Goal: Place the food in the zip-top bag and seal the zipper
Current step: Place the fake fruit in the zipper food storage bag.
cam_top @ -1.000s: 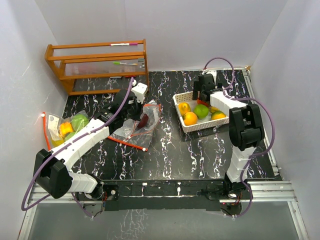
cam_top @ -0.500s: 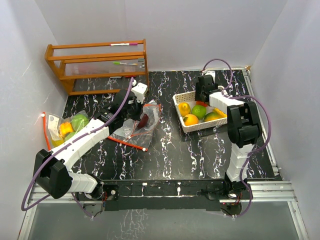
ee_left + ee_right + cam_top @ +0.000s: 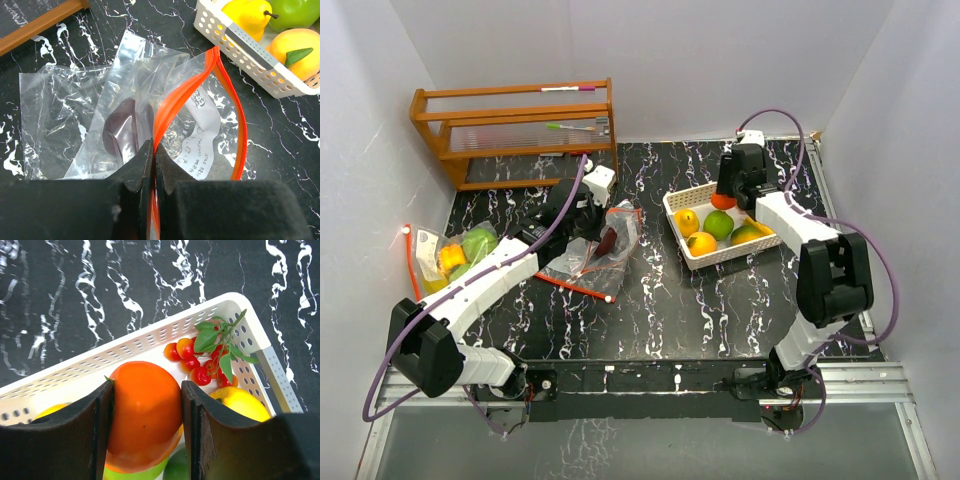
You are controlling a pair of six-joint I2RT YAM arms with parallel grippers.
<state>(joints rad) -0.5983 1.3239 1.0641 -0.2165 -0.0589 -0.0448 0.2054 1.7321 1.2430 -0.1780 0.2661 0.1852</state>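
The clear zip-top bag (image 3: 605, 248) with an orange zipper (image 3: 227, 95) lies left of centre on the black marble table, a dark purple piece (image 3: 122, 125) inside it. My left gripper (image 3: 154, 150) is shut on the near zipper edge, and the mouth gapes. The food sits in a white basket (image 3: 732, 254): a yellow pear (image 3: 247, 12), a green apple (image 3: 295, 10), an orange fruit (image 3: 295, 45) and cherry tomatoes (image 3: 200, 362). My right gripper (image 3: 146, 385) is shut on a round orange fruit (image 3: 145, 415), holding it above the basket's far end (image 3: 724, 200).
A wooden rack (image 3: 520, 125) stands at the back left. A second bag filled with green and orange food (image 3: 455, 255) lies at the left wall. White walls close in both sides, and the basket rim (image 3: 150, 340) is right below the right gripper.
The right gripper closed on the orange fruit and lifted it up out of the basket, its arm swinging outward. The left arm and the bag have not moved.
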